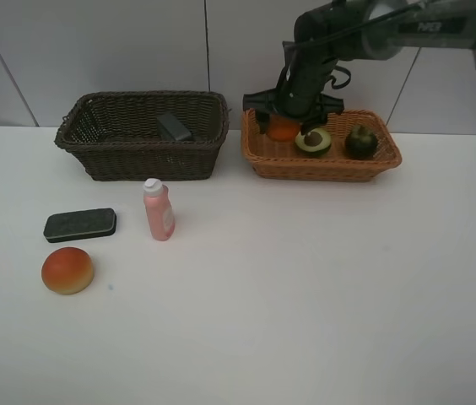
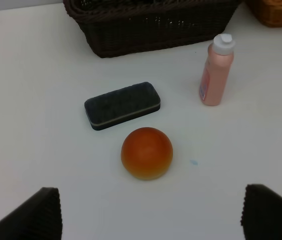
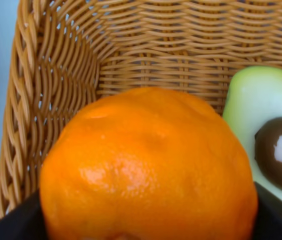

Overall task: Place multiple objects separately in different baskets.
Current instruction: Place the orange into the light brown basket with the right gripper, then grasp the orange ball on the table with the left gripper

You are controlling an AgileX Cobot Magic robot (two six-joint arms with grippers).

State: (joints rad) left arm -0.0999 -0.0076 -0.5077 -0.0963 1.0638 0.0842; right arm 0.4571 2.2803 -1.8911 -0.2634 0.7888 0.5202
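Leaving the orange [image 3: 146, 165] settled beside the avocado [image 3: 266, 135] in the tan basket [image 3: 146, 45] means the right claw [image 1: 290, 120], which still holds it, rises straight up.

High camera overlooks the whole table [image 1: 305, 295]; right wrist camera hangs close over the orange [image 3: 146, 165] (2 views show it).

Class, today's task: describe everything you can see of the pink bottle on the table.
The pink bottle is small, of smooth plastic by its look, with a white cap and a label on one side. It stands upright on the white table, in front of the dark brown basket and right of the dark eraser block, apart from both. Only the table touches it.
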